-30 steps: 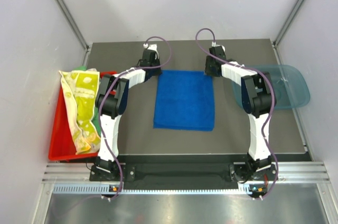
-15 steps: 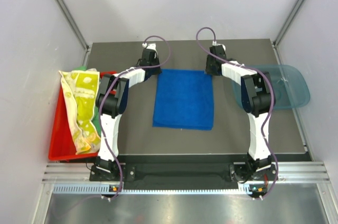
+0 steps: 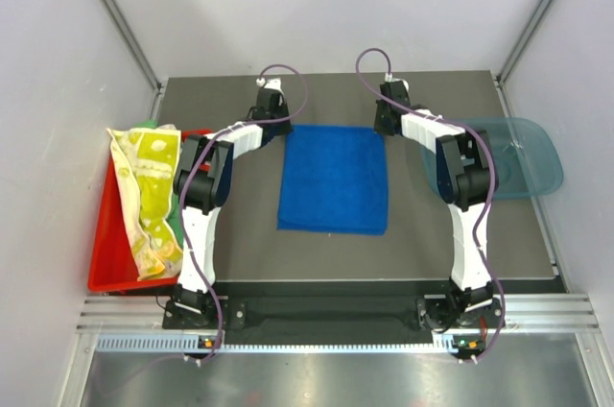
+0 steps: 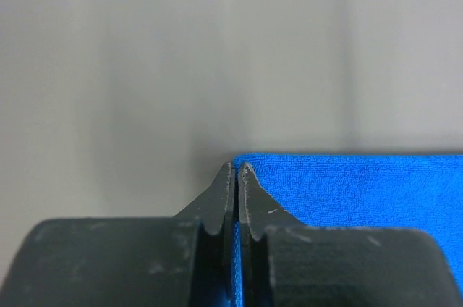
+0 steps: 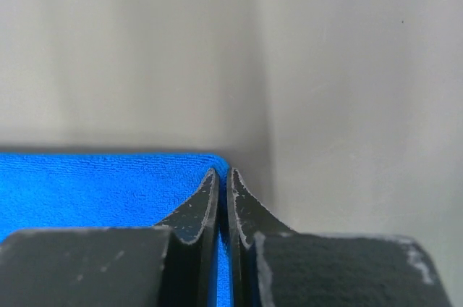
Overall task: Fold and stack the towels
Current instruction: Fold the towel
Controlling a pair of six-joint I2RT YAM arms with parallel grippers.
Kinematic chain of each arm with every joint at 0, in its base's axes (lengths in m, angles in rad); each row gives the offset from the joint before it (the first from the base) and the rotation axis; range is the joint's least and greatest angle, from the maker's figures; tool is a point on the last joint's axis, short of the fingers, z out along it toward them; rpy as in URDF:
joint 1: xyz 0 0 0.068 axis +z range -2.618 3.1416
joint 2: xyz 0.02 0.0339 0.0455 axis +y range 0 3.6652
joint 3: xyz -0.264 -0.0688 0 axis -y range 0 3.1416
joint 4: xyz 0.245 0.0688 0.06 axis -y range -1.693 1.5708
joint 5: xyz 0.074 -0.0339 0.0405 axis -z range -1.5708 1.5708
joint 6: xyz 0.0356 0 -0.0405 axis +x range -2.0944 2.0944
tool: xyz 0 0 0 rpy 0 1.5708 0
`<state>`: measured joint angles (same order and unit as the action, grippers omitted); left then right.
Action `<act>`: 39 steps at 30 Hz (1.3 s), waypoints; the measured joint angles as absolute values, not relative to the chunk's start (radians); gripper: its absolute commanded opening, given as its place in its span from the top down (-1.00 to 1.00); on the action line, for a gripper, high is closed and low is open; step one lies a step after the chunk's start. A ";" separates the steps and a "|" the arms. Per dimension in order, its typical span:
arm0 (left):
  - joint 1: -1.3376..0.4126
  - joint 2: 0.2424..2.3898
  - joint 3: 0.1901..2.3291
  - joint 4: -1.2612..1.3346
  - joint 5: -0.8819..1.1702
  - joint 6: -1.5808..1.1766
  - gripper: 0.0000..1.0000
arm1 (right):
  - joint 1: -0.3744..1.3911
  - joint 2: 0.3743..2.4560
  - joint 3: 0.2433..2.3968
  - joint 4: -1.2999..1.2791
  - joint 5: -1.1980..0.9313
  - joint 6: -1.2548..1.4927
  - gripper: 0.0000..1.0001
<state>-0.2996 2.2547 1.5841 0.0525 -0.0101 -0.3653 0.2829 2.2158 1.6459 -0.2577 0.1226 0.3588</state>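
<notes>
A royal blue towel [image 3: 334, 179] lies flat in the middle of the dark table. My left gripper [image 3: 280, 126] is at its far left corner, shut on the towel's edge; in the left wrist view blue cloth [image 4: 347, 191] runs between the closed fingertips [image 4: 236, 168]. My right gripper [image 3: 381, 129] is at the far right corner, shut on that edge too, with blue towel [image 5: 94, 187] showing between its tips [image 5: 222, 173]. A pale yellow towel with green crocodile print [image 3: 149, 198] lies heaped in the red tray, a green towel [image 3: 173, 220] under it.
The red tray [image 3: 106, 253] sits at the table's left edge. A translucent blue bin [image 3: 513, 157] sits at the right edge, behind the right arm. White walls and metal posts enclose the table on three sides.
Both grippers have closed on the blue towel's far corners. The towel's near edge has shifted slightly away from the arms' bases.
</notes>
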 measured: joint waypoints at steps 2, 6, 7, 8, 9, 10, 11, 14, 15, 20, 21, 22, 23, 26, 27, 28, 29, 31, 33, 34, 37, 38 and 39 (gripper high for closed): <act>-0.298 2.255 1.584 0.054 -0.006 -0.373 1.00 | 0.283 2.216 1.646 -0.257 0.122 0.359 1.00; -0.293 2.254 1.568 0.088 0.001 -0.395 1.00 | 0.283 2.216 1.644 -0.250 0.121 0.358 1.00; -0.292 2.254 1.558 0.109 0.002 -0.399 1.00 | 0.283 2.215 1.643 -0.246 0.121 0.358 1.00; -0.291 2.250 1.544 0.132 0.003 -0.403 1.00 | 0.283 2.213 1.638 -0.232 0.120 0.357 1.00; -0.290 2.246 1.532 0.146 0.003 -0.405 1.00 | 0.283 2.207 1.627 -0.213 0.118 0.355 1.00; -0.289 2.239 1.519 0.158 0.003 -0.407 1.00 | 0.283 2.204 1.620 -0.207 0.116 0.354 1.00; -0.288 2.229 1.505 0.168 0.003 -0.411 1.00 | 0.283 2.188 1.596 -0.192 0.114 0.350 1.00; -0.286 2.193 1.478 0.187 0.003 -0.415 1.00 | 0.282 2.143 1.557 -0.170 0.110 0.344 0.99; -0.286 2.175 1.469 0.191 0.003 -0.417 1.00 | 0.282 2.124 1.547 -0.159 0.109 0.342 1.00; -0.285 2.085 1.420 0.239 0.012 -0.419 1.00 | 0.282 2.003 1.472 -0.107 0.102 0.341 1.00; -0.285 2.062 1.401 0.248 0.015 -0.421 1.00 | 0.282 1.980 1.456 -0.095 0.099 0.341 1.00; -0.284 2.041 1.380 0.266 0.020 -0.423 1.00 | 0.282 1.955 1.433 -0.083 0.096 0.341 1.00; -0.284 2.019 1.354 0.275 0.025 -0.426 1.00 | 0.282 1.929 1.407 -0.075 0.091 0.342 1.00; -0.284 1.966 1.269 0.307 0.038 -0.443 1.00 | 0.283 1.867 1.330 -0.044 0.078 0.344 0.99; -0.284 1.952 1.243 0.315 0.041 -0.447 1.00 | 0.283 1.851 1.303 -0.034 0.074 0.345 1.00; -0.284 1.934 1.211 0.318 0.045 -0.453 1.00 | 0.284 1.836 1.278 -0.026 0.070 0.345 1.00; -0.284 1.921 1.182 0.329 0.049 -0.459 1.00 | 0.285 1.821 1.248 -0.019 0.066 0.349 1.00; -0.284 1.886 1.118 0.337 0.060 -0.474 1.00 | 0.290 1.792 1.191 -0.007 0.058 0.352 1.00; -0.284 1.852 1.060 0.344 0.068 -0.488 1.00 | 0.301 1.763 1.136 0.004 0.055 0.360 0.99; -0.284 1.829 1.025 0.353 0.072 -0.496 1.00 | 0.308 1.745 1.105 0.007 0.054 0.362 0.99; -0.289 1.757 0.938 0.360 0.079 -0.512 1.00 | 0.329 1.695 1.037 0.012 0.056 0.367 0.99; -0.290 1.734 0.913 0.363 0.079 -0.516 1.00 | 0.336 1.674 1.013 0.016 0.057 0.368 0.99; -0.294 1.709 0.888 0.366 0.079 -0.522 1.00 | 0.341 1.655 0.992 0.023 0.058 0.370 1.00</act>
